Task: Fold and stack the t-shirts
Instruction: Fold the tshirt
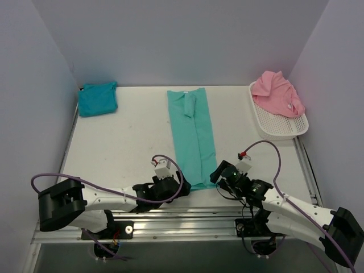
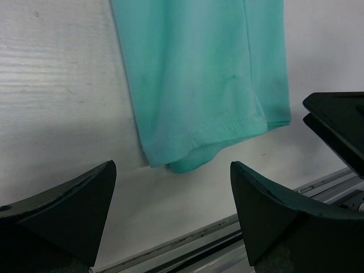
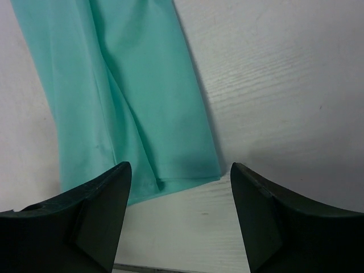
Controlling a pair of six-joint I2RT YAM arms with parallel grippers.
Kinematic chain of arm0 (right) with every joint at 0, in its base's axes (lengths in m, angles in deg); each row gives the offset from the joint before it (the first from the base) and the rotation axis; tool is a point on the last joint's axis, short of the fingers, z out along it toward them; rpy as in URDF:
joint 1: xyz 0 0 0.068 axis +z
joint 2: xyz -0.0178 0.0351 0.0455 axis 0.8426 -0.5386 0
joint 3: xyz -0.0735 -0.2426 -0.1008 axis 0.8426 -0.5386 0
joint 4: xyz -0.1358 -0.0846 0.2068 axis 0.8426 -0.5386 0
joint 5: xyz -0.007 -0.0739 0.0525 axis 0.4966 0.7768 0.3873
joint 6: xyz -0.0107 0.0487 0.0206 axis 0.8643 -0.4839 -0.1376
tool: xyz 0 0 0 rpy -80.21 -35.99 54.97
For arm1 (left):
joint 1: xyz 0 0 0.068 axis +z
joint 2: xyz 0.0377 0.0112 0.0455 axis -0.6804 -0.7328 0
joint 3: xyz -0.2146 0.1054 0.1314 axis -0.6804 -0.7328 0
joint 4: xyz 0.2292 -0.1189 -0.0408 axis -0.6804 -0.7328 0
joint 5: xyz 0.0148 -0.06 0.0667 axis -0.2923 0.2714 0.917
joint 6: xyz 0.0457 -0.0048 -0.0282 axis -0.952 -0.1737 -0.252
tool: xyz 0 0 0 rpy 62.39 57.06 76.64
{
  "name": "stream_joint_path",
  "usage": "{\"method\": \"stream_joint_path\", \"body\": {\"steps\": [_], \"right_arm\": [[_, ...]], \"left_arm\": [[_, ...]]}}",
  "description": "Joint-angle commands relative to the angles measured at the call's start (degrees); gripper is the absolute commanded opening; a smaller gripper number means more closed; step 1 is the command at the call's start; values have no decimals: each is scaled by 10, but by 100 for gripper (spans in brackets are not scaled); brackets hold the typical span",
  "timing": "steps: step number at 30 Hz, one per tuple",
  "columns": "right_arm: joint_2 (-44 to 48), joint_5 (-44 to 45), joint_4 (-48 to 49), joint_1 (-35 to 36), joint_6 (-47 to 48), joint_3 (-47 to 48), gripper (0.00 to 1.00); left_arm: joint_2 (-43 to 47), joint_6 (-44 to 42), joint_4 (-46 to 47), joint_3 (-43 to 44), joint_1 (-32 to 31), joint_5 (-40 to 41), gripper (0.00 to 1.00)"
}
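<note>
The sea-green t-shirt [image 1: 192, 133] lies folded into a long narrow strip down the middle of the table. Its near hem shows in the left wrist view [image 2: 199, 85] and in the right wrist view [image 3: 125, 96]. My left gripper [image 1: 181, 186] is open and empty, just left of the hem's near corner. My right gripper [image 1: 216, 173] is open and empty, just right of the hem. The turquoise-blue t-shirt [image 1: 97, 98] lies folded at the far left corner. The pink t-shirt [image 1: 277, 93] is bunched in the basket.
A white mesh basket [image 1: 282, 126] stands at the far right of the table. A metal rail [image 1: 187, 219] runs along the near edge below both grippers. Grey walls close in the back and both sides.
</note>
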Motion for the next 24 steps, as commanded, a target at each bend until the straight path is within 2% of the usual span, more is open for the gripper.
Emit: {"method": "stream_joint_path", "body": {"steps": [1,7,13,24], "right_arm": [[-3,-37,40,6,-27,-24,65],[55,-34,1,7,-44,-50,63],[97,-17,-36,9,-55,-60,61],[44,-13,12,9,-55,-73,60]], "left_arm": [[-28,31,85,5,-10,-5,90],[-65,42,90,26,-25,-7,86],[-85,55,94,31,-29,-1,76],[-81,57,69,36,-29,16,73]]}}
